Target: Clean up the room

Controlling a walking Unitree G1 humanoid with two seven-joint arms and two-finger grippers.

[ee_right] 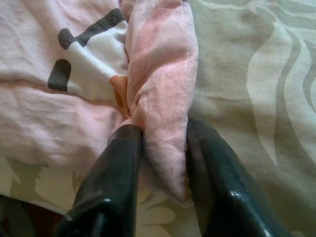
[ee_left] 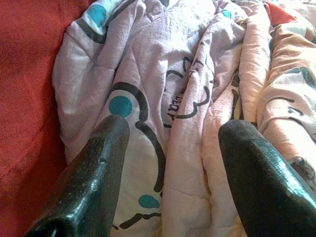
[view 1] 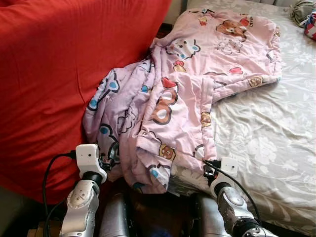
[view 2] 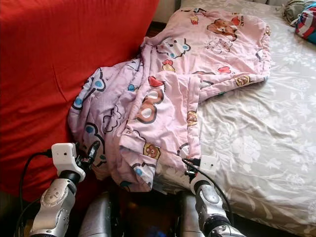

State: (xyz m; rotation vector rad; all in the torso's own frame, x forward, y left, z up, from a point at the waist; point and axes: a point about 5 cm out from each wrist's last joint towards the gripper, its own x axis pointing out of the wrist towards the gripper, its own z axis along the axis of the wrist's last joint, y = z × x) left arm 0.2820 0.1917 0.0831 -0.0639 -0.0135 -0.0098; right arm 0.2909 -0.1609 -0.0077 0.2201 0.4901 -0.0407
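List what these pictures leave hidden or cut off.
- Items at the bed's far corner: cut off by the head views' edge.
- Sheet under the pink quilt: covered.
- Right gripper fingers' bases: cut off in the wrist view.
- Floor beside the red cover: dark.

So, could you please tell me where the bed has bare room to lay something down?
The grey floral sheet lies bare to the right of the pink cartoon quilt, up to the striped bundle in the far corner. The left side is crowded: the quilt bunches against the red cover. The right hand pinches the quilt's edge; the left hand is open at its folds.
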